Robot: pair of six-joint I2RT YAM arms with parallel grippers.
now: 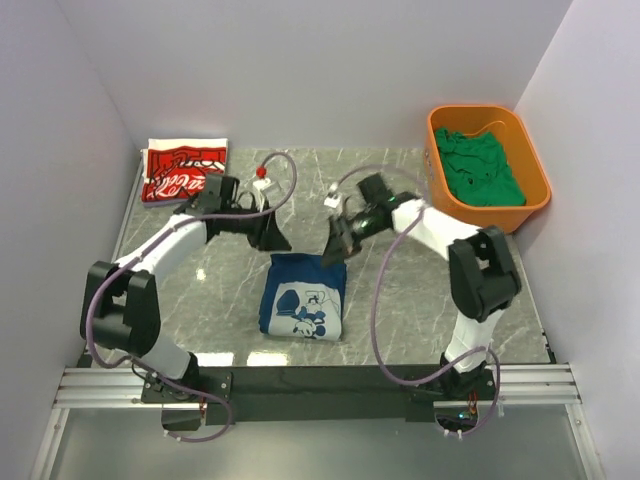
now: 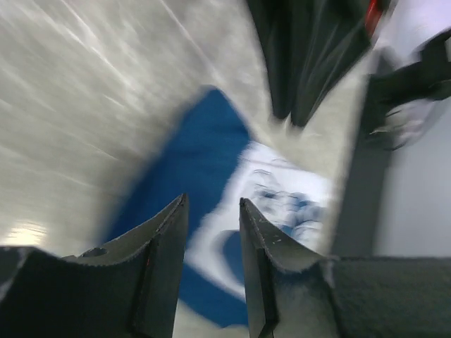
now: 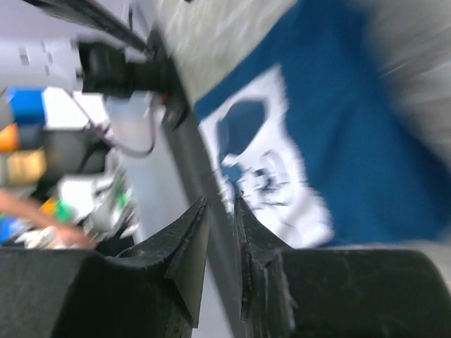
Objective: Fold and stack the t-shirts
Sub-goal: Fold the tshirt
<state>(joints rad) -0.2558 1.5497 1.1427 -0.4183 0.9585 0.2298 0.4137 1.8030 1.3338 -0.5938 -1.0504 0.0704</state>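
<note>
The navy blue t-shirt [image 1: 303, 297] lies folded on the table's middle with its white cartoon print up. It also shows blurred in the left wrist view [image 2: 204, 162] and the right wrist view [image 3: 352, 134]. The red t-shirt [image 1: 183, 170] lies folded at the back left. The green t-shirt [image 1: 480, 168] sits crumpled in the orange tub [image 1: 535, 170]. My left gripper [image 1: 272, 238] [image 2: 213, 204] hovers just beyond the navy shirt's far left corner, jaws apart and empty. My right gripper [image 1: 335, 248] [image 3: 220, 203] is over the far right corner, jaws slightly apart with nothing between them.
The marble table [image 1: 420, 300] is bounded by white walls on three sides. The orange tub stands at the back right corner. A small red-topped piece is part of my left arm's wrist. Cables loop off both arms.
</note>
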